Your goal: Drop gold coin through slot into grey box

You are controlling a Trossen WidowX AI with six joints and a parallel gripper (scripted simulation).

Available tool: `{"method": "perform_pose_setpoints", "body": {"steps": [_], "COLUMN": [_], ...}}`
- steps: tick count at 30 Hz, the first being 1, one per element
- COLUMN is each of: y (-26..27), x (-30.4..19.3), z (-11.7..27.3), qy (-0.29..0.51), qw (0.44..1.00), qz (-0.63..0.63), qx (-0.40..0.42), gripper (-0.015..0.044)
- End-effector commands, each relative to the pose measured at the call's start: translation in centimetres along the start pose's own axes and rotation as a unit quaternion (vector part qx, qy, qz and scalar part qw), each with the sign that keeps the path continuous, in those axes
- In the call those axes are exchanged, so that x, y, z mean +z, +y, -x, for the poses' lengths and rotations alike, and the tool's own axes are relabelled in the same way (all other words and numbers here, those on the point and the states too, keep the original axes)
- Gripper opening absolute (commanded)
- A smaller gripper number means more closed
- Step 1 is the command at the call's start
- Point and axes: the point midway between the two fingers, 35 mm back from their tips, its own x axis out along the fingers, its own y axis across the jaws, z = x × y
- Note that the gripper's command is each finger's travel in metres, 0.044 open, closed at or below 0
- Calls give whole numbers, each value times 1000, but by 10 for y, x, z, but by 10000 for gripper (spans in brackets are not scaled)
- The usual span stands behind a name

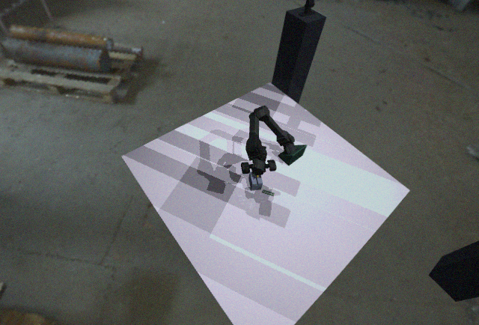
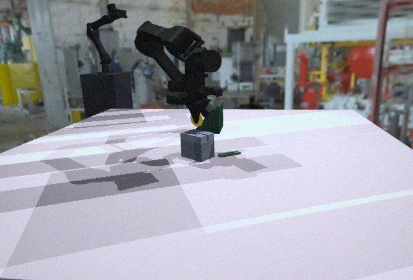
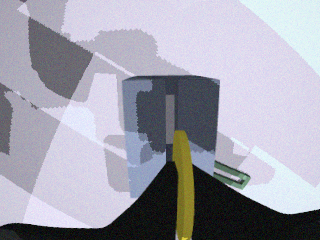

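Observation:
My gripper [image 1: 257, 173] [image 2: 196, 119] is shut on the gold coin [image 2: 200, 122] [image 3: 184, 185] and holds it upright, with clear air between it and the box in the exterior view. The closed grey box [image 1: 255, 183] [image 2: 197, 146] [image 3: 200, 112] stands below. In the wrist view the narrow slot [image 3: 170, 120] runs up the middle of its lid; the coin's edge runs nearly parallel to it, slightly right, its far end beside the slot's near part. The dark-green holder [image 1: 268, 192] [image 2: 229, 153] [image 3: 243, 185] lies empty beside the box.
A dark-green wedge [image 1: 293, 156] [image 2: 218, 120] is at the arm's base, behind the box in the exterior view. A second arm stands on a dark pedestal [image 1: 298, 50] [image 2: 106, 90] past the table's far edge. Shadows cross the table [image 1: 278, 275] [image 2: 266, 237].

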Motion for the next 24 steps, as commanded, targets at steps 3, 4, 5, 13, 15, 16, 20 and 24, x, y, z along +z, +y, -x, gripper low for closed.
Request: {"method": "perform_pose_setpoints", "body": {"steps": [3, 4, 5, 13, 15, 16, 20, 24], "y": [-1, -1, -1, 0, 1, 1, 1, 1], "x": [0, 0, 0, 0, 0, 0, 1, 1], "z": [0, 0, -1, -7, -8, -9, -13, -17], "qy": [-1, -1, -1, -1, -1, -1, -1, -1], "qw": [1000, 1000, 1000, 1000, 1000, 1000, 1000, 1000], "qz": [0, 0, 0, 2, 3, 3, 3, 2], "qx": [0, 0, 0, 0, 0, 0, 0, 0], "gripper": [0, 0, 0, 0, 0, 0, 0, 0]}}
